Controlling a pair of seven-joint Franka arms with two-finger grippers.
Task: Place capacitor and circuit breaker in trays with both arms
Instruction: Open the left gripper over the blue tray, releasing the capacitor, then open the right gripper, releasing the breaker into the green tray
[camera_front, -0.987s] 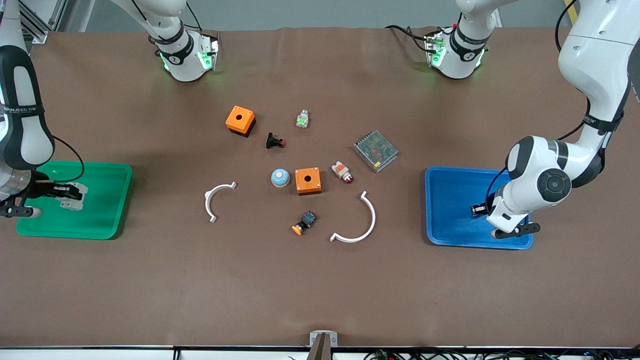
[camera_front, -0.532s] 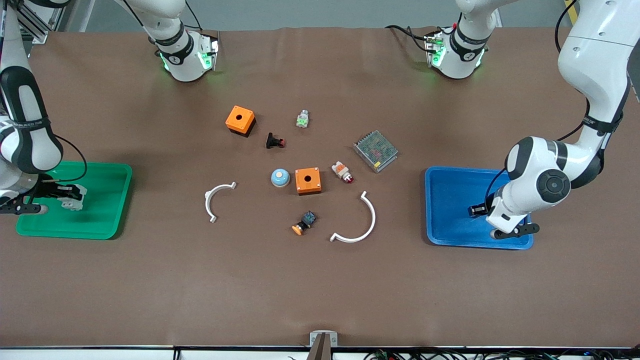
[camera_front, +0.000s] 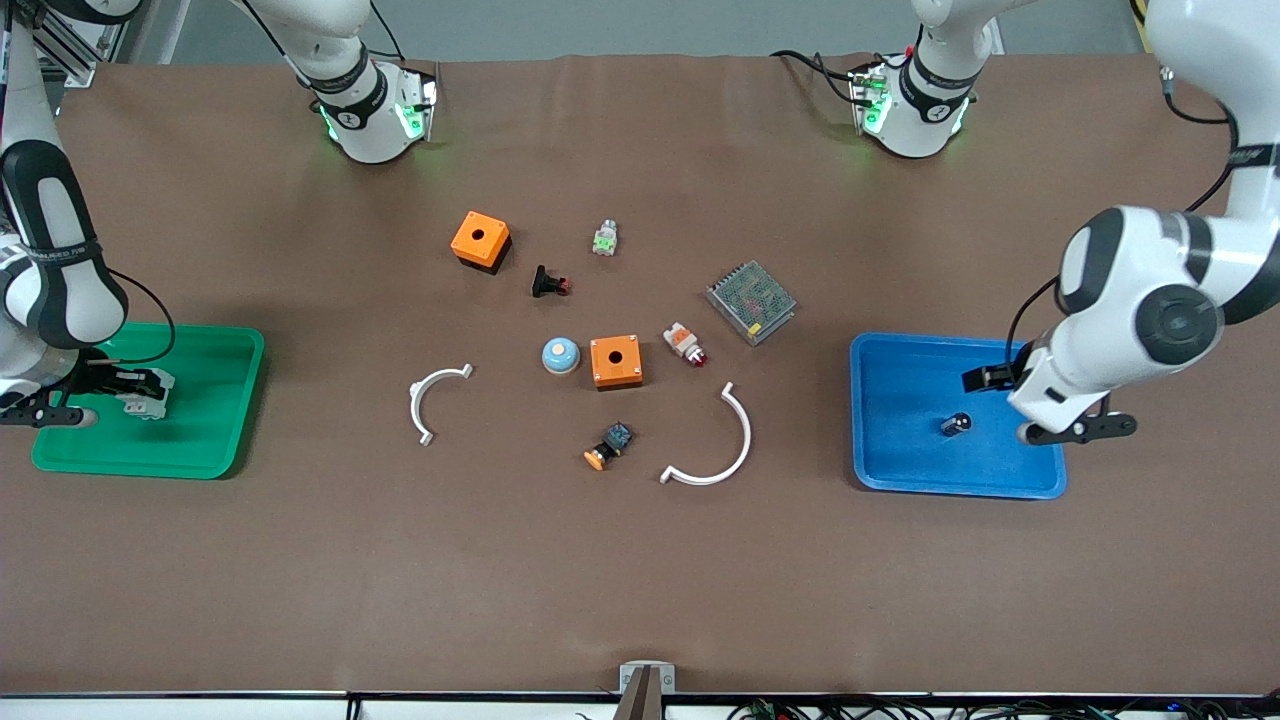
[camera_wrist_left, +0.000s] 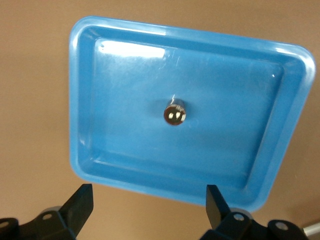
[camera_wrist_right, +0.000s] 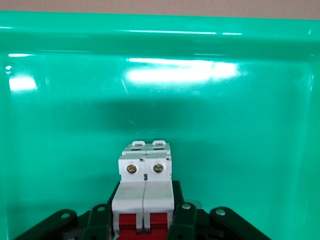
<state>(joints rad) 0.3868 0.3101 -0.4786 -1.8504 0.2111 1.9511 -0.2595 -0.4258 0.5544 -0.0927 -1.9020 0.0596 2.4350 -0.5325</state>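
Observation:
The capacitor (camera_front: 955, 424), a tiny black cylinder with a shiny top, stands free in the blue tray (camera_front: 900, 480). It also shows in the left wrist view (camera_wrist_left: 174, 112), mid-tray (camera_wrist_left: 80, 100). My left gripper (camera_front: 990, 380) is open and empty, up above the tray (camera_wrist_left: 148, 200). My right gripper (camera_front: 125, 385) is shut on the circuit breaker (camera_front: 142, 402) and holds it low in the green tray (camera_front: 220, 440). In the right wrist view the white-grey breaker (camera_wrist_right: 145, 180), with its red toggles, sits between the fingers (camera_wrist_right: 185, 217).
In mid-table lie two orange boxes (camera_front: 480, 240) (camera_front: 615, 361), a black push-button (camera_front: 548, 283), a blue dome (camera_front: 560, 355), a white-orange part (camera_front: 684, 343), a black-blue part (camera_front: 609, 445), a mesh module (camera_front: 751, 301), a green-white part (camera_front: 603, 238) and two white arcs (camera_front: 430, 400) (camera_front: 722, 450).
My left gripper has let go of the capacitor and risen away from it; the capacitor now stands alone in the blue tray. The right arm has shifted slightly, still holding the breaker.

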